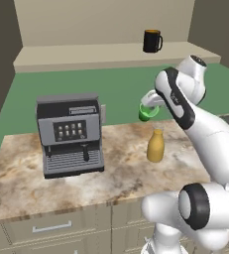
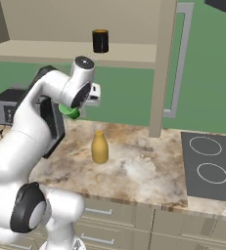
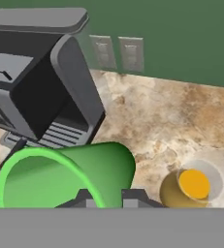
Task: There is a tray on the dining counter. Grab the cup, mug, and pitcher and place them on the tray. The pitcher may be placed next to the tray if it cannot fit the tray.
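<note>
Already the jaws are clamped on the cup — it rides tipped, long axis near level, aloft near the counter's back edge, above the pitcher. Coffee machine sits toward the left end; mug on the far shelf.

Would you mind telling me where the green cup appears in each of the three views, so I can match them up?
Left base view: the cup is right of centre, raised above the counter in the gripper.
Right base view: the cup is upper left, beside the wrist.
Hand view: the cup is lower left, lying sideways.
Shared landmark: the pitcher on the counter below the cup.
</note>
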Robot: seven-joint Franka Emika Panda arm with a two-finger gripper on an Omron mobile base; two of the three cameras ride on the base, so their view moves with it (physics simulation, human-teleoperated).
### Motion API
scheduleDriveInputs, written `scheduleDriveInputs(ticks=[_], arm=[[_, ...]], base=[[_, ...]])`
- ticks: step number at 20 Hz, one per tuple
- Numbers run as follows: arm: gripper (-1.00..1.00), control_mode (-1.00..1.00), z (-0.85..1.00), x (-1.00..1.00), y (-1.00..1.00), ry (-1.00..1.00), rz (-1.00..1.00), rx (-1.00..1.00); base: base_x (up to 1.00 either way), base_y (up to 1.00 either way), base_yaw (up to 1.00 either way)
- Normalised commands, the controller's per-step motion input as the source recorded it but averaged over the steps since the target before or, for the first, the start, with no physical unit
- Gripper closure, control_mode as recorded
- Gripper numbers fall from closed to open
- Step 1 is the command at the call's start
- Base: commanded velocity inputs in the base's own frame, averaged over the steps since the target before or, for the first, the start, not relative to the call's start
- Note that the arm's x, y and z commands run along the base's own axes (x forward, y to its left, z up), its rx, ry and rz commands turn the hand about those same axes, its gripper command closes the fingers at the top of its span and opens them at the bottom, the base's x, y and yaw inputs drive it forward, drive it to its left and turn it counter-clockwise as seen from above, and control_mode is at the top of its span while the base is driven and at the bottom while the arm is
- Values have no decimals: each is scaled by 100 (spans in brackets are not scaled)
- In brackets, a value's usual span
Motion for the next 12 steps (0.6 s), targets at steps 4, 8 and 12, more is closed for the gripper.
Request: scheduleDriveInputs(ticks=[4,8,12], arm=[[100,-100,-3,-31,0,7,3,6],[100,-100,12,-3,0,18,0,0],[100,-100,11,-14,0,23,0,0]], base=[[0,0,0],[0,0,0],[0,0,0]])
